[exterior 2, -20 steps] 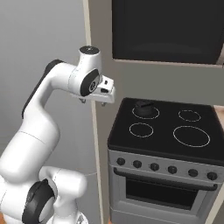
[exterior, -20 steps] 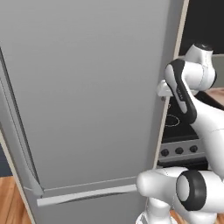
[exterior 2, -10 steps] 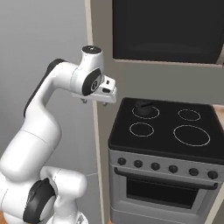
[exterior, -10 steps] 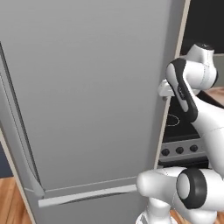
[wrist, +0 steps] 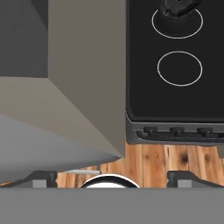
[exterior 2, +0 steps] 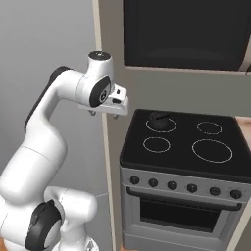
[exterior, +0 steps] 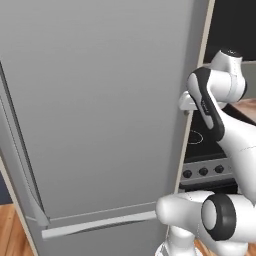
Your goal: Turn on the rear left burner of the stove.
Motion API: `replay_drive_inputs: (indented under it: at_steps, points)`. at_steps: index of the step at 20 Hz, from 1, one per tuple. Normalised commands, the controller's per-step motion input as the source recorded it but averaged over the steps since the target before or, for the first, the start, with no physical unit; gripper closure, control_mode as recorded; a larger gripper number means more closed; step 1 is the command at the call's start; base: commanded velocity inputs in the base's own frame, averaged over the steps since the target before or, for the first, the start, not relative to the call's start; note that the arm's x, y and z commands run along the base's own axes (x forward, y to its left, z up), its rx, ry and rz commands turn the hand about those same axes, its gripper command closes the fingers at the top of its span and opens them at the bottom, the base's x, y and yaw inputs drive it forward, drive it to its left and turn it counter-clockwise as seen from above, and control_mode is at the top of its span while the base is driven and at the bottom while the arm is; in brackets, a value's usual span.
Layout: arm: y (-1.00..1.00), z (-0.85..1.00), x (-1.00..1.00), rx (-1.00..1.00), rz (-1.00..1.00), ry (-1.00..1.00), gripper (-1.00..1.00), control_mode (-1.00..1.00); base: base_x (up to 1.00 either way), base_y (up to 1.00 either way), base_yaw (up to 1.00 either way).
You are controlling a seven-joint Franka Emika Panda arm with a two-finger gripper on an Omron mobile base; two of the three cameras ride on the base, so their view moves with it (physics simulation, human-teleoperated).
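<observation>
Little has changed over the last second: the end effector (exterior 2: pixel 104 113) still hangs wide open and empty beside the fridge (exterior: pixel 100 115). On the stove (exterior 2: pixel 182 169), the rear left burner (exterior 2: pixel 161 124) carries a dark pot, and the knobs (exterior 2: pixel 153 182) stay untouched, well below the hand.

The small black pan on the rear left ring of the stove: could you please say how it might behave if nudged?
The small black pan would probably slide easily, since the black glass stove top looks smooth. It seems low and squat, so tipping looks unlikely.
</observation>
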Motion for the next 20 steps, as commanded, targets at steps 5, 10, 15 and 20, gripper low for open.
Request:
replay_drive_inputs:
  at_steps: [5, 10, 15, 20]
  points:
    - [0.00, 0.00, 0.00, 0.00, 0.00, 0.00, -1.00, 1.00, -0.10, 0.00, 0.00]
    - [-0.26, -0.10, -0.41, 0.07, 0.01, -0.41, -1.00, -1.00, 0.00, 0.00, 0.00]
    - [-0.44, -0.22, -0.34, 0.15, 0.00, -0.43, -1.00, -1.00, 0.00, 0.00, 0.00]
    - [-0.30, -0.40, 0.00, 0.17, 0.02, -0.28, -1.00, -1.00, 0.00, 0.00, 0.00]
